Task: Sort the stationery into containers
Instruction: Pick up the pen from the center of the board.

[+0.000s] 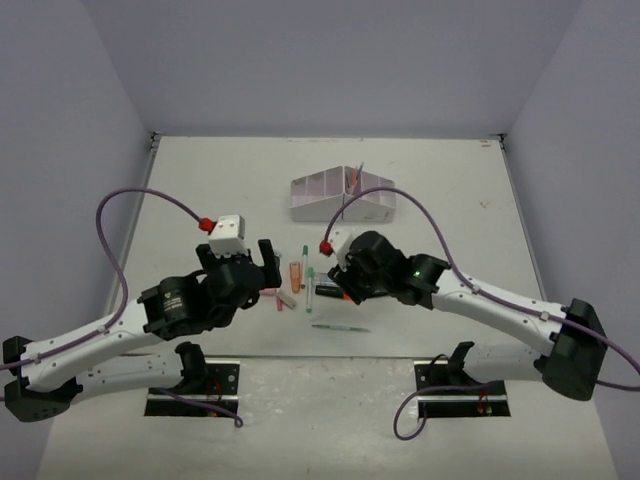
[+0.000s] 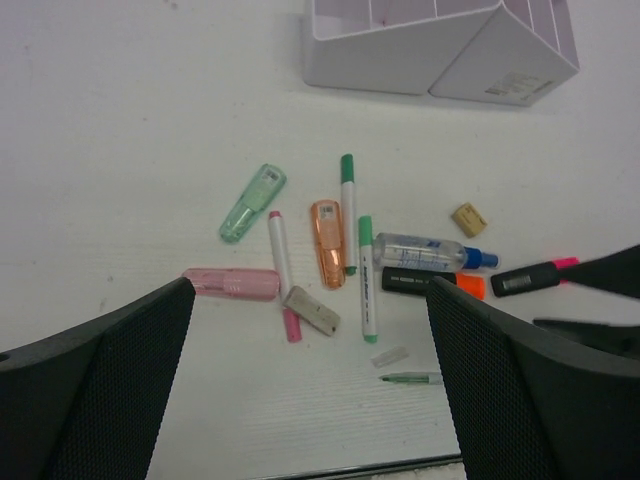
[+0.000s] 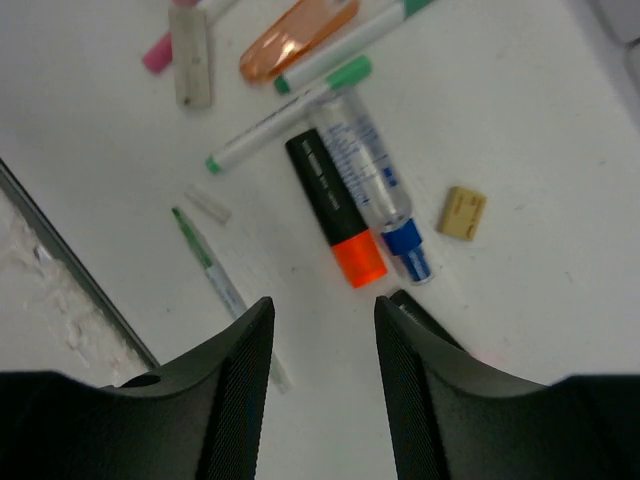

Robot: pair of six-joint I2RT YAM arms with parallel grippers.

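Note:
The stationery lies in a cluster [image 1: 300, 280] between my grippers. In the left wrist view I see two green-white pens [image 2: 348, 210], a pink-white pen [image 2: 281, 275], an orange piece [image 2: 327, 243], a pink piece [image 2: 232, 283], a blue-white tube [image 2: 430, 250], a black highlighter with an orange end [image 2: 432, 283] and one with a pink end [image 2: 535, 277]. The white organiser box [image 1: 343, 198] stands behind them. My left gripper [image 1: 268, 262] is open and empty above the cluster's near left. My right gripper [image 3: 322, 330] is open and empty, just short of the orange-ended highlighter [image 3: 333, 215]; the pink-ended one is partly hidden by its finger.
A thin green pen [image 1: 340, 327] lies alone nearest the table's front edge, with a small clear cap [image 2: 390, 356] beside it. A grey eraser [image 2: 312, 310], a green cap piece [image 2: 252, 203] and a tan piece [image 3: 462, 213] lie among the items.

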